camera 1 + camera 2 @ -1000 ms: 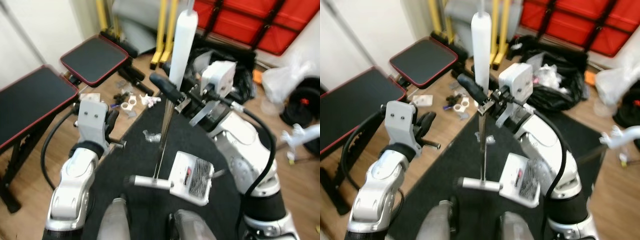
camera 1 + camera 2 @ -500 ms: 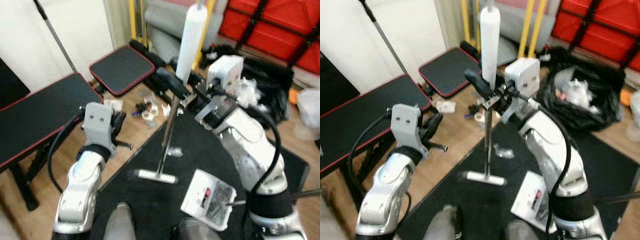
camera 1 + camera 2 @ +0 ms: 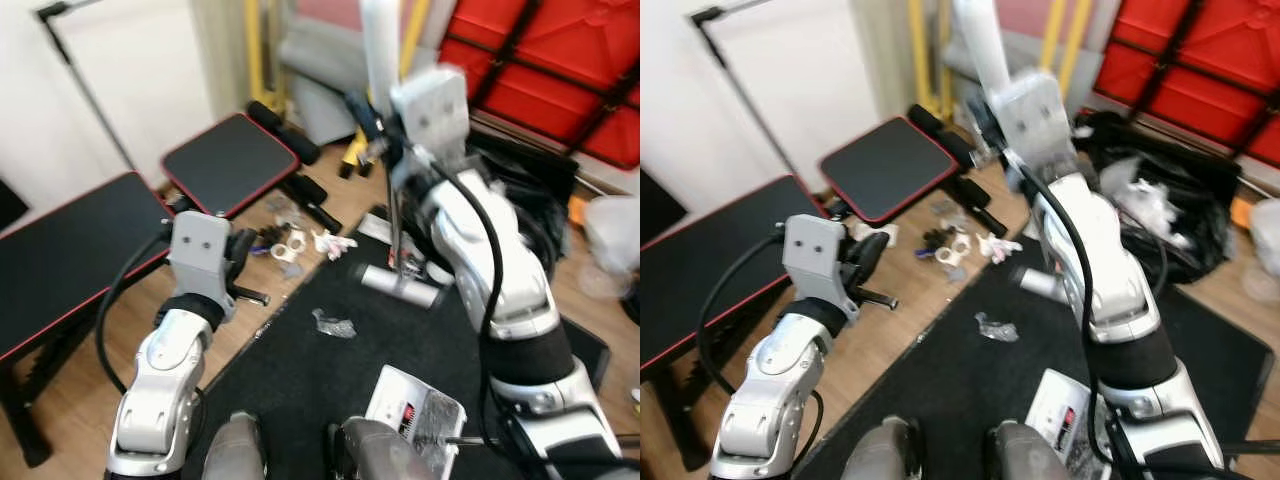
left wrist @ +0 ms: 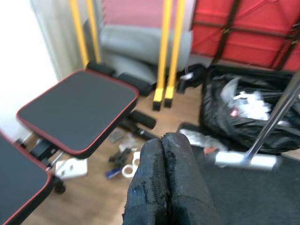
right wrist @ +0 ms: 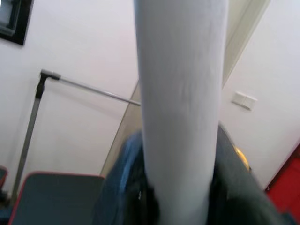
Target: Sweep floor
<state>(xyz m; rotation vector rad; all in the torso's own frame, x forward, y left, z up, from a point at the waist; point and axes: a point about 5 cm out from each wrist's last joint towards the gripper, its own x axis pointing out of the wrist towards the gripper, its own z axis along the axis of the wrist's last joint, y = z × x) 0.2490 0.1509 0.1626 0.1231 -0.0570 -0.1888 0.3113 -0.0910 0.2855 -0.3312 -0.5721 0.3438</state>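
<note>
My right gripper (image 3: 372, 128) is shut on a broom, just below its white foam grip (image 3: 378, 35); the right wrist view has that grip (image 5: 180, 93) between dark fingers (image 5: 124, 187). The metal pole slants down to the grey broom head (image 3: 400, 285), which rests on the black mat (image 3: 290, 390) near its far edge. Small scraps of litter (image 3: 290, 242) lie on the wood floor, and a crumpled clear wrapper (image 3: 330, 324) lies on the mat. A white dustpan (image 3: 415, 415) with debris sits by my feet. My left gripper (image 3: 240, 248) is shut on nothing, raised over the floor.
A black weight bench with red trim (image 3: 228, 160) stands at the left, with its longer pad (image 3: 70, 250) nearer. A black rubbish bag (image 3: 530, 195) sits beyond the mat, red padding (image 3: 540, 60) and yellow posts (image 3: 255, 50) behind it.
The right arm has reached forward, carrying the broom head from near my feet to the far part of the mat. The camera view has shifted. The left arm keeps its pose.
</note>
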